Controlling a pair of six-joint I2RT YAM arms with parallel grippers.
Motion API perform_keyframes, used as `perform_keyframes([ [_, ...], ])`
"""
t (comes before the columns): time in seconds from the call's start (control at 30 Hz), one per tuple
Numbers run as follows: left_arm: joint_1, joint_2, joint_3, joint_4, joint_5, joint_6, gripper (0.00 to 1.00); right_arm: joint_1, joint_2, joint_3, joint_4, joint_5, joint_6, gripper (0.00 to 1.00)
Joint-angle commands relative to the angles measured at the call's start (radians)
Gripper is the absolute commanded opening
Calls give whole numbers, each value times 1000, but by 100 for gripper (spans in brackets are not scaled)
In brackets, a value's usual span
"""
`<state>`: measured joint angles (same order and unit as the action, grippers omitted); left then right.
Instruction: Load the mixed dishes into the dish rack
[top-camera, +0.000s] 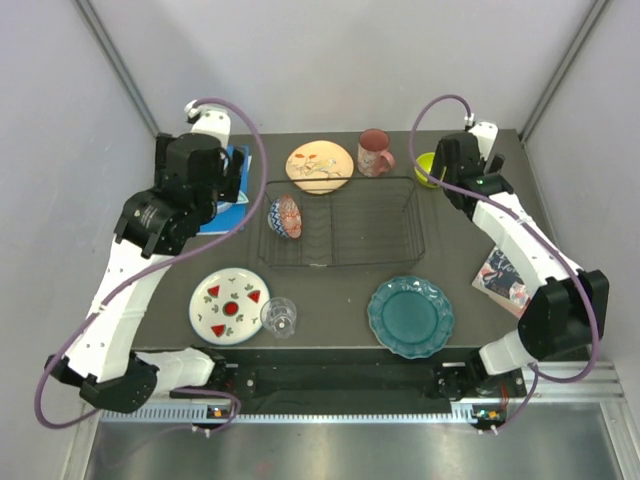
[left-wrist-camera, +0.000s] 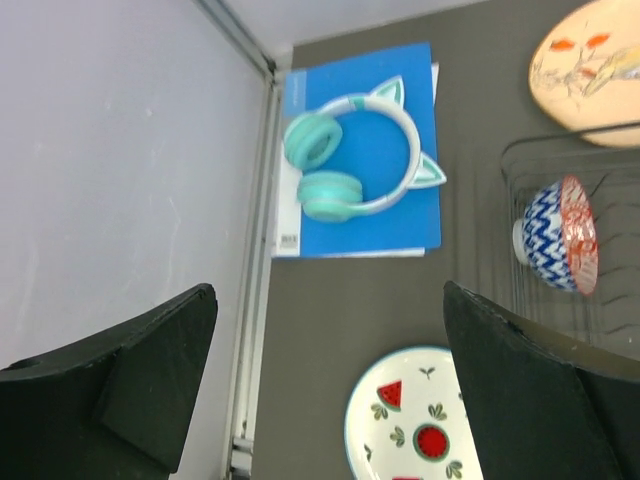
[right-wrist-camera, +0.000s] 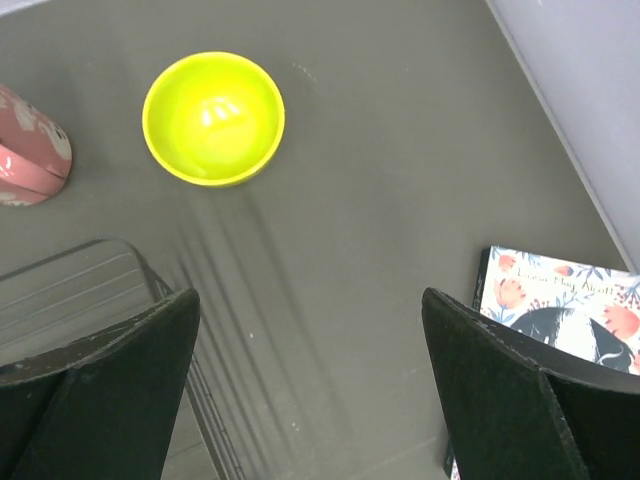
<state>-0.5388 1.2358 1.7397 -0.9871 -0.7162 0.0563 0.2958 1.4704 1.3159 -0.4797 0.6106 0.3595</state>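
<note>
The black thin-wire dish rack (top-camera: 343, 224) sits in the middle of the dark worktop (top-camera: 335, 290), slightly toward the far edge. Inside its left end, the red-patterned bowl with a blue zigzag outside (top-camera: 285, 216) lies tipped on its side.

Along the far edge stand the cream floral plate (top-camera: 320, 165) and the pink mug (top-camera: 375, 152). The lime-green bowl (right-wrist-camera: 213, 118) is nearer the far right corner. By the near edge, the white plate with red shapes (top-camera: 230, 305) lies toward the left. The small clear glass (top-camera: 279, 317) is just beside it, and the teal scalloped plate (top-camera: 411, 316) lies toward the right.

The teal cat-ear headphones (left-wrist-camera: 355, 155) rest on a blue book (left-wrist-camera: 400, 215) at the far left corner. A printed card with lettering (right-wrist-camera: 560, 300) lies at the right edge.

The left gripper (left-wrist-camera: 330, 300) hangs above the left side, jaws spread wide with nothing between them. The right gripper (right-wrist-camera: 310, 300) hangs over the far right corner, equally wide and empty.
</note>
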Motion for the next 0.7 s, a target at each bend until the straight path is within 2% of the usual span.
perform_keyframes([
  [0.0, 92, -64, -103, 80, 230, 34, 99, -6, -16, 48, 38, -38, -2, 91],
  [0.1, 115, -99, -152, 111, 270, 27, 99, -58, 59, 107, 10, -47, -14, 100],
  [0.33, 169, -140, -224, 168, 293, -15, 99, -75, 333, 359, -51, -61, -79, 100],
  [0.47, 197, -150, -253, 186, 300, 5, 99, -76, 497, 566, -98, -113, -73, 100],
  [0.67, 209, -171, -261, 182, 294, 13, 99, -106, 660, 716, -158, -144, -2, 100],
])
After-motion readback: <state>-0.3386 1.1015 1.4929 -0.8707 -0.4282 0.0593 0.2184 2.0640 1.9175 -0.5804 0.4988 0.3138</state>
